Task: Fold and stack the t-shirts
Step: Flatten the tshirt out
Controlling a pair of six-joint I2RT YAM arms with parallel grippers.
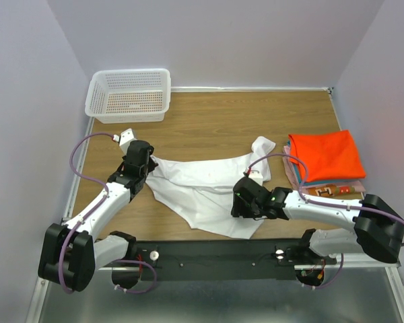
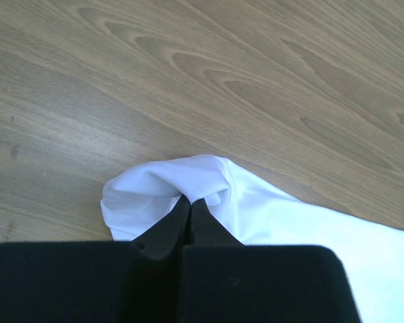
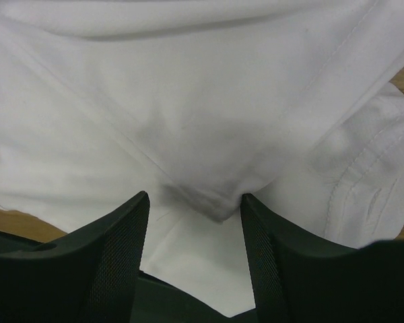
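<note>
A white t-shirt lies crumpled and spread across the middle of the wooden table. My left gripper is shut on the shirt's left edge; the left wrist view shows the black fingers pinched tight on a bunched fold of white cloth. My right gripper is open over the shirt's right part; in the right wrist view its two fingers stand apart with white cloth under and between them. A stack of folded shirts with an orange-red one on top sits at the right.
A white plastic mesh basket stands at the back left. The table's right edge runs next to the folded stack. Bare wood lies behind the white shirt.
</note>
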